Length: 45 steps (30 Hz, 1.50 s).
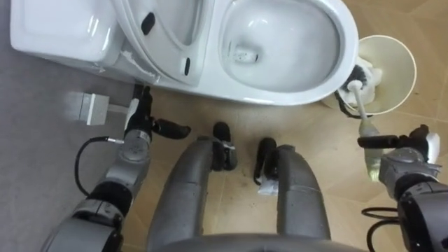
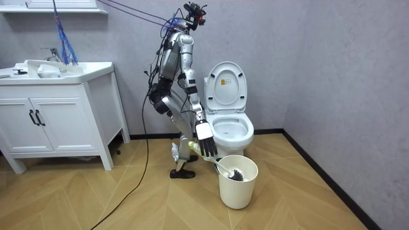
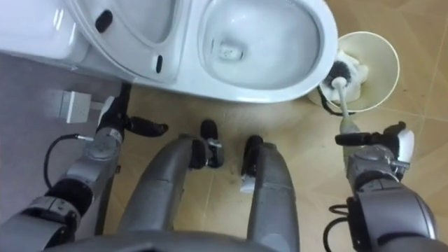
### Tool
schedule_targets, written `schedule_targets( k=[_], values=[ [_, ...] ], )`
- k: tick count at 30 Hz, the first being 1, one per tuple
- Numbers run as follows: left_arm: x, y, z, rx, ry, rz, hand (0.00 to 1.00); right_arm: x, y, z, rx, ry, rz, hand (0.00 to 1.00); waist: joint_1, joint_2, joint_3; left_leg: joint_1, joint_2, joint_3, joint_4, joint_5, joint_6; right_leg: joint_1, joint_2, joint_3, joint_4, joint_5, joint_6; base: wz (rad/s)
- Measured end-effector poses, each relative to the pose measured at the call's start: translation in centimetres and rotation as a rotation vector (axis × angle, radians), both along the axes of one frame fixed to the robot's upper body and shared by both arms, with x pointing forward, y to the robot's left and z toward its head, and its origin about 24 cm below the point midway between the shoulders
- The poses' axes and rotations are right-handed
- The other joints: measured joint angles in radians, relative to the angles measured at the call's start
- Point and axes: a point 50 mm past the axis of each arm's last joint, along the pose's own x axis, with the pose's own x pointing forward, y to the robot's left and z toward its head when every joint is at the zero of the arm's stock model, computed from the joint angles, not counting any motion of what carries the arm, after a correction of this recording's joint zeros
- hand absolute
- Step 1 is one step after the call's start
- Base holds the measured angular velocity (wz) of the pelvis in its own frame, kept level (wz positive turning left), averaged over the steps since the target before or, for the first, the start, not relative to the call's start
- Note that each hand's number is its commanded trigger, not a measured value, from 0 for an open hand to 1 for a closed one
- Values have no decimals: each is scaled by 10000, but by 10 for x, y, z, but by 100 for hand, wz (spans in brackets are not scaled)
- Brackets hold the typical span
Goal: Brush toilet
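Bathroom with a herringbone wood floor (image 2: 128,204) and grey walls, and a white vanity (image 2: 57,121) off at the room view's left. The robot stands right up against the toilet (image 1: 336,63), lid (image 2: 226,83) up, bowl below its head.

The right hand (image 1: 402,161) is closed around the upper end of the toilet brush (image 1: 360,105), held low by its right side. The handle slants down and away from that hand, and the dark bristle head sits inside the cream bucket (image 1: 402,63) just beside the bowl.

The left hand (image 1: 140,129) hangs loose and holds nothing, fingers straight toward the toilet base, thumb sticking out sideways.
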Motion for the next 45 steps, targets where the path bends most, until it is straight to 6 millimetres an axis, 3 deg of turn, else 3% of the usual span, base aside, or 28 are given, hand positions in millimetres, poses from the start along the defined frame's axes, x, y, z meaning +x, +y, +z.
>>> schedule_targets(
  k=[7, 12, 16, 17, 19, 29, 45],
  values=[
    [9, -8, 12, -91, -681, -316, 0, 3, 1, 1, 78, -91, 234, 0, 29, -2, 4, -1237, -34, 174, 1009, -179, 107, -1305, -226, 162, 1269, -330, -9, 3],
    [11, -9, 15, -138, -890, -379, 0, 3, 1, 1, -8, -51, 475, 0, 75, 9, 1, -1634, 49, 216, 1485, -302, 114, -1683, -314, 83, 1713, -524, -102, -1],
    [13, -12, 18, -142, -1003, -539, 0, 4, -5, 5, -275, 61, 777, 0, 118, 116, 2, -1944, 58, 208, 1776, -343, 141, -1972, -322, 106, 2010, -589, -61, 0],
    [13, -12, 18, -116, -1004, -591, 0, 4, -5, 5, -275, 60, 780, 12, 119, 121, 4, -1973, 56, 213, 1801, -345, 144, -2006, -324, 112, 2046, -599, -54, 0],
    [14, -14, 19, -95, -1029, -756, 0, 3, -4, 4, -306, 126, 864, 100, 134, 151, 5, -2066, 51, 216, 1877, -352, 151, -2135, -326, 129, 2141, -620, -50, 0],
    [14, -14, 19, -468, -1026, -581, 0, 1, -4, 3, -330, 258, 939, 100, 149, 224, 4, -2131, 39, 234, 2121, -468, 93, -2190, -343, 145, 2460, -805, -117, 1],
    [8, -14, 15, -618, -863, -551, 0, -18, -7, -9, 352, 634, 710, 100, 132, 337, -1, -2104, 86, 190, 2369, -704, -74, -2155, -333, 132, 2708, -1010, -277, 0]
  ],
)
